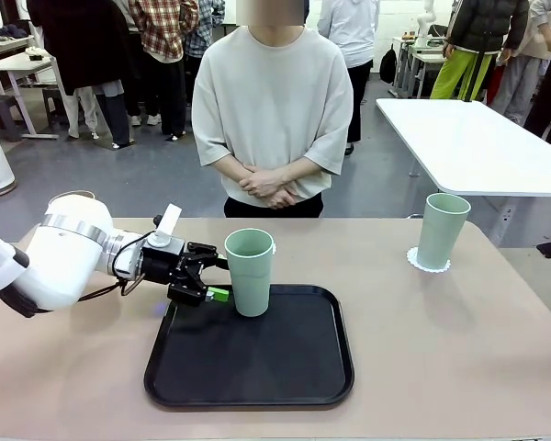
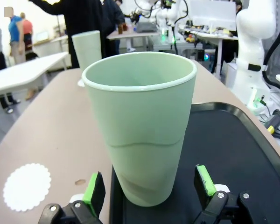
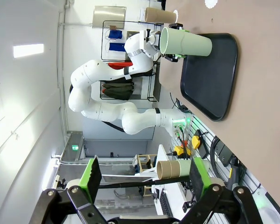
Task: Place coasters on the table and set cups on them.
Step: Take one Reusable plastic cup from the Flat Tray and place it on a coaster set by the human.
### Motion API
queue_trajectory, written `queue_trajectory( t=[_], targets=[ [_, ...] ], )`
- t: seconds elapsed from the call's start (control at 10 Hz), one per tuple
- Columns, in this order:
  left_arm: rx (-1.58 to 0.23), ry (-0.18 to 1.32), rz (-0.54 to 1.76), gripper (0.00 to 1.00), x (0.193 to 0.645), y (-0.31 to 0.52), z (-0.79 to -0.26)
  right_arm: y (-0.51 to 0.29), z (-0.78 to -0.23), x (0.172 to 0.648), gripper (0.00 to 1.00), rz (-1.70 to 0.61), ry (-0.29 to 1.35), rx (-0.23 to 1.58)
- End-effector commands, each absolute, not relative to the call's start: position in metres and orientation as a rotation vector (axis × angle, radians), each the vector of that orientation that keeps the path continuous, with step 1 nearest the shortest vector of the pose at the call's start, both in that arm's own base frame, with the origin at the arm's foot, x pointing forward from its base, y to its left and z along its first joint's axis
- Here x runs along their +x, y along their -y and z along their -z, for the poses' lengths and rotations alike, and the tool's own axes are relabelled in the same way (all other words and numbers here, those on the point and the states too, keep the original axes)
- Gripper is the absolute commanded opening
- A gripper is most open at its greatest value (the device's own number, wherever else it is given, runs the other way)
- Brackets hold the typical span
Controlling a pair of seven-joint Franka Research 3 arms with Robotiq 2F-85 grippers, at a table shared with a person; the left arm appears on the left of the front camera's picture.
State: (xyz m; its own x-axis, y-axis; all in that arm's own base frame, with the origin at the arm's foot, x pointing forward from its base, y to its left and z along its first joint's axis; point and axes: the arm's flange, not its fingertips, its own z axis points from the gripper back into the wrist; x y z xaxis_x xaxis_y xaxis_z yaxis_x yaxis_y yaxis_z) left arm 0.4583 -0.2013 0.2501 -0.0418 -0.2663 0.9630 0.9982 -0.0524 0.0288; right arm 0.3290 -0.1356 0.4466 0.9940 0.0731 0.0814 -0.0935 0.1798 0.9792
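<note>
Front: tray [image 1: 193,367] under cup [image 1: 251,273] (mint)

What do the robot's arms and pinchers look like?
The left arm is fat, smooth and white with a silver ring and thin black cables. Its left gripper is black with bright green pads. The right gripper looks the same: black fingers, green pads.

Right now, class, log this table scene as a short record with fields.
cup on tray: mint cup upright on black tray
left gripper: open, pads either side of that cup's base
placed cup: mint cup standing on coaster
spare coaster: bare, on the table
right gripper: open, empty
</note>
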Motion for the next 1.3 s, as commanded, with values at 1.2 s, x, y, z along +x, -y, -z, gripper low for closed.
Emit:
queue_trajectory(
  t=[1.2],
  targets=[
    [-1.089,1.114,1.395,1.0,0.49,0.241,-0.238,0.136,-0.448,0.328,1.0,-0.104,0.007,1.384]
  ],
)
